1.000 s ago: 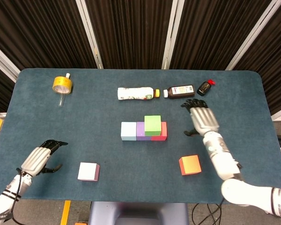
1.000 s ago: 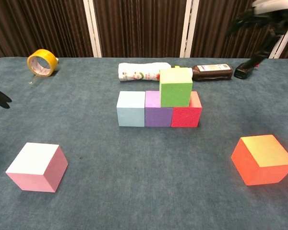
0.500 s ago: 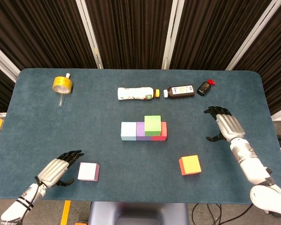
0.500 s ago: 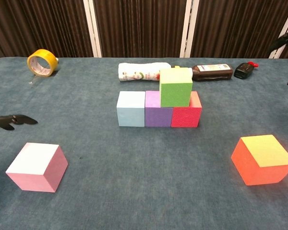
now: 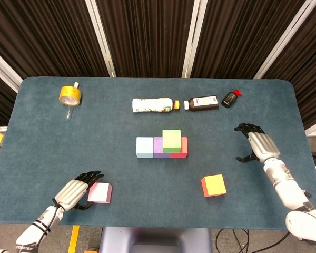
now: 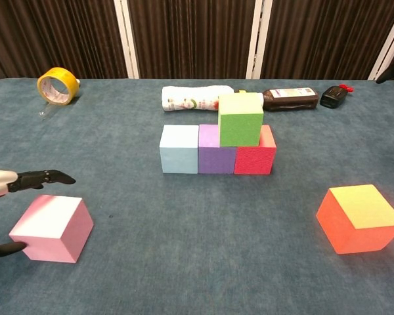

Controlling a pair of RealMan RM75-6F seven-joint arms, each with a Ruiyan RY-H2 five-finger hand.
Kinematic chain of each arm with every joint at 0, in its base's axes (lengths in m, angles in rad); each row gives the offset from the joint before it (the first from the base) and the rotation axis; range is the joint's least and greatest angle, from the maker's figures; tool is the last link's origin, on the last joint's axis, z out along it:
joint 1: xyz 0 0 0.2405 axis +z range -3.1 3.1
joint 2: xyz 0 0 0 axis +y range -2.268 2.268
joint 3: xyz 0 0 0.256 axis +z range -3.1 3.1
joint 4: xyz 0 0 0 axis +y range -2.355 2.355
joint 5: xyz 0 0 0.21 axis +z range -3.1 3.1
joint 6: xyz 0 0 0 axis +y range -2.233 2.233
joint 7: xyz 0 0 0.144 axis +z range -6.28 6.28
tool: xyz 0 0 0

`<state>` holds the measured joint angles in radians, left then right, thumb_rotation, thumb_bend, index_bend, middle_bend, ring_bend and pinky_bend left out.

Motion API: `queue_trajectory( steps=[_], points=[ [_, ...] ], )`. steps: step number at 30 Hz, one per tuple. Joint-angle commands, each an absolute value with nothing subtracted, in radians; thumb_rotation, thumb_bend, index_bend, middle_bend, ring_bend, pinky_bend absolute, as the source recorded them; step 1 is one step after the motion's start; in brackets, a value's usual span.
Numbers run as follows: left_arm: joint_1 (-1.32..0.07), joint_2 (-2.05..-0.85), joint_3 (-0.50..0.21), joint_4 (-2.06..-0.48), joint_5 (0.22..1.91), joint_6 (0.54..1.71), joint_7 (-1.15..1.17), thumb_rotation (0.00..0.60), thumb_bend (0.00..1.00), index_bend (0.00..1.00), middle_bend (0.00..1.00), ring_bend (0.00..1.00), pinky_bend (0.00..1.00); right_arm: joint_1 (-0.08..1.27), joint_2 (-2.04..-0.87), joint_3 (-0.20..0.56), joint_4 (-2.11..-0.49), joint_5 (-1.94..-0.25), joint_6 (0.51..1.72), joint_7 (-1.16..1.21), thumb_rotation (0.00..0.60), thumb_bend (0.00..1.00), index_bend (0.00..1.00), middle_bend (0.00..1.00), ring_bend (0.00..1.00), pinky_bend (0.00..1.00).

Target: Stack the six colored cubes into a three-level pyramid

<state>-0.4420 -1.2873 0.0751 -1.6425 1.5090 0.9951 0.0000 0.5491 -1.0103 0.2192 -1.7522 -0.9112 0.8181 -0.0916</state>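
Pink cube (image 5: 99, 193) first: my left hand (image 5: 73, 193) sits right at its left side near the front edge of the table (image 5: 42, 137), fingers spread around it, upper fingers (image 6: 43, 177) over the top edge and a thumb tip low at the near face. I judge nothing is gripped yet; the hand is released, holding nothing. To do this well I want the fingers squarely on two opposite faces before I close, so the cube lifts level and does not twist.

Further out, the base row stands mid-table: light blue cube (image 6: 179, 149), purple cube (image 6: 217, 154) and red cube (image 6: 256, 156), touching side by side. A green cube (image 6: 240, 119) rests on top, straddling purple and red. The free second-level spot is over blue and purple, just left of green, so I should bring the pink cube in from above and set it down without nudging green.

An orange cube (image 5: 214, 185) waits well apart on the right, probably for the top. My right hand (image 5: 257, 143) hovers beyond it, fingers apart, empty.
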Motion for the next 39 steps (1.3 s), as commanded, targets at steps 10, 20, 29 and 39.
queue_trajectory(
  steps=[10, 20, 29, 39],
  points=[
    [-0.48, -1.352, -0.012, -1.586, 1.542, 1.063, -0.154, 0.6, 0.33, 0.4, 0.48, 0.44, 0.38, 0.528, -0.989, 0.207, -1.767, -0.924, 0.851, -0.04, 0.6, 0.26, 0.29, 0.19, 0.07, 0.16],
    [-0.655, -1.335, -0.234, -1.614, 1.37, 0.955, -0.118, 0.6, 0.33, 0.36, 0.44, 0.42, 0.39, 0.495, -0.944, 0.2, -1.835, -0.948, 0.91, -0.021, 0.6, 0.26, 0.29, 0.19, 0.07, 0.16],
    [-0.794, -1.428, -0.297, -1.494, 1.206, 0.818, 0.003, 0.6, 0.33, 0.34, 0.44, 0.41, 0.37, 0.464, -0.913, 0.188, -1.89, -0.95, 0.967, -0.031, 0.6, 0.26, 0.29, 0.19, 0.07, 0.16],
    [-0.893, -1.501, -0.316, -1.435, 1.055, 0.776, 0.132, 0.6, 0.33, 0.33, 0.43, 0.4, 0.34, 0.444, -0.897, 0.18, -1.912, -0.945, 0.997, -0.032, 0.6, 0.26, 0.29, 0.19, 0.07, 0.16]
  ],
)
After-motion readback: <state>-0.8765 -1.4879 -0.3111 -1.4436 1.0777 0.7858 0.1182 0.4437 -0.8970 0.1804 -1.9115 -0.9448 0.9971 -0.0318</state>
